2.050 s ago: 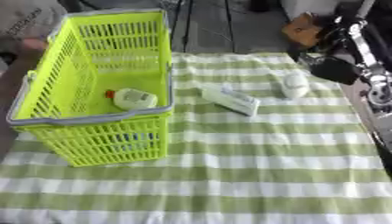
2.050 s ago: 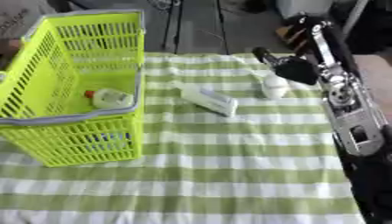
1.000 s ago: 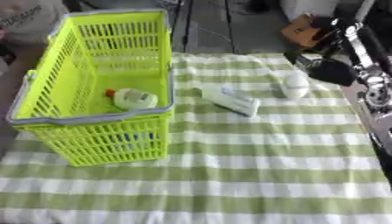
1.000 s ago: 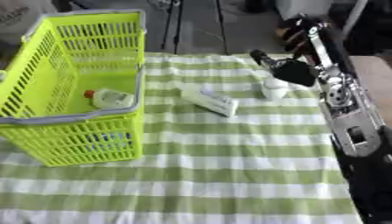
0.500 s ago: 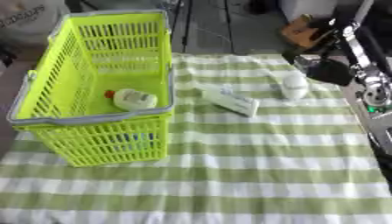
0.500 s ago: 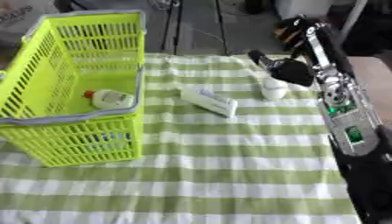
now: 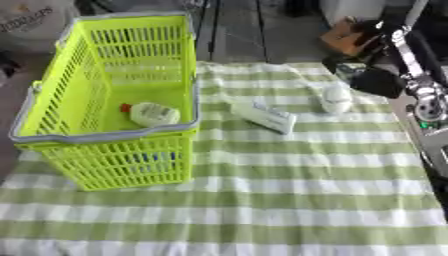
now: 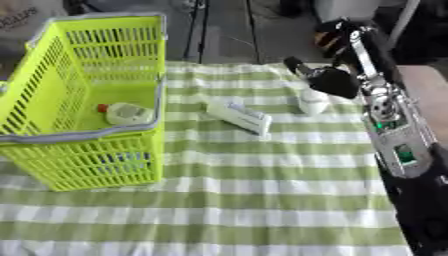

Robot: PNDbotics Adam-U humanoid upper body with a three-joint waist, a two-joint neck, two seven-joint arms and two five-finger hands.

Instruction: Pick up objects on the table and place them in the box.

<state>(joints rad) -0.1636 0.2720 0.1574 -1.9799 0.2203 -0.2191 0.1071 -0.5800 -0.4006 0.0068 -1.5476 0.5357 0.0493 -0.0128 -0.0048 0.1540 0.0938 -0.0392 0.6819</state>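
Note:
A small white ball lies on the green-and-white checked cloth at the right. A flat white box (image 8: pixel 238 117) lies to its left, near the middle. My right hand (image 8: pixel 332 81), black, hovers just above and to the right of the ball, apart from it, and holds nothing. One finger (image 8: pixel 294 65) sticks out past the ball's top. The lime-green basket (image 7: pixel 105 137) stands at the left. Inside it lie a white bottle with a red cap (image 7: pixel 153 114) and something blue (image 7: pixel 147 161) seen through the front wall. My left hand shows in neither view.
My right forearm (image 8: pixel 394 140) runs down the right side, over the cloth's edge. A brown cardboard box (image 7: pixel 350 35) sits beyond the table's far right corner. The cloth's near half (image 7: pixel 289 200) is bare stripes.
My right hand has barely moved. The ball, the box and the basket have stayed put.

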